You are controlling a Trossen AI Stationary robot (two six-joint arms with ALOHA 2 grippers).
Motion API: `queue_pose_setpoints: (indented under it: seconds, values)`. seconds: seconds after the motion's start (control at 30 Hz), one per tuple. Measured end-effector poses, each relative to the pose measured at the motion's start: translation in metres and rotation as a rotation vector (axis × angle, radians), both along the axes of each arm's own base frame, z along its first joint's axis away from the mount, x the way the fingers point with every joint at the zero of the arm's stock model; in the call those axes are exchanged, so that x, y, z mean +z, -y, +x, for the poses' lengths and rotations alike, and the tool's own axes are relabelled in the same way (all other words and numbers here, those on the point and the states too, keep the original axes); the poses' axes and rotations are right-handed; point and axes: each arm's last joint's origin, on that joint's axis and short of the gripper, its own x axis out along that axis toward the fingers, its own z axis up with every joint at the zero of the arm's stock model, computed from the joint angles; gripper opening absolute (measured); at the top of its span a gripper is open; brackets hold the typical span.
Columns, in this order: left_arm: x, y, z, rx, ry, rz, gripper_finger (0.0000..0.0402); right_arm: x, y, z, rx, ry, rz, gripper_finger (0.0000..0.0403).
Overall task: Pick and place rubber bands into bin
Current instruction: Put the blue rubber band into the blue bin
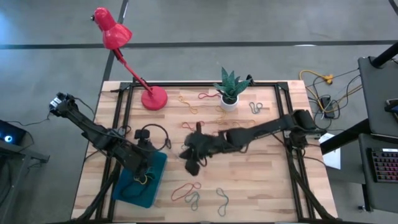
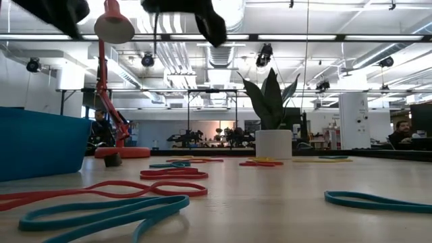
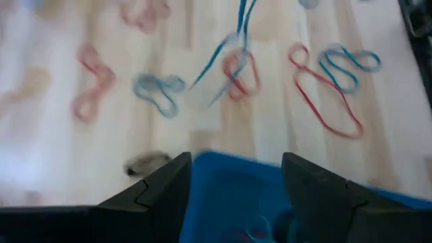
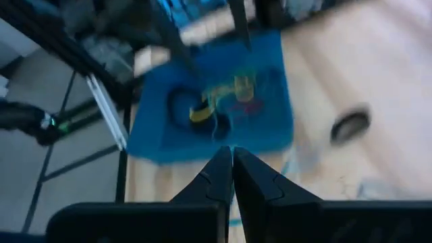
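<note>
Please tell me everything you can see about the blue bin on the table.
The bin is a shallow, teal-blue rectangular tray with rounded corners; it looks like plastic. It lies flat near the front left corner of the wooden table, slightly turned. Inside lie a few rubber bands, yellow, red and dark ones. The left pincer hangs open over it; I cannot tell whether it touches the rim. The right pincer is shut, beside the bin toward the table's middle, apart from it.
</note>
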Motion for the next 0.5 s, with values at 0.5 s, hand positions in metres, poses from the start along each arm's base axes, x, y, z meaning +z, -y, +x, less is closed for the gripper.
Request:
queue_pose_setpoints:
  seconds: [0.5]
  values:
    - [0.025, -0.001, 0.011, 0.061, 0.261, 0.218, 0.0215, 0.04, 0.03, 0.016, -0.014, 0.035, -0.089, 0.0008]
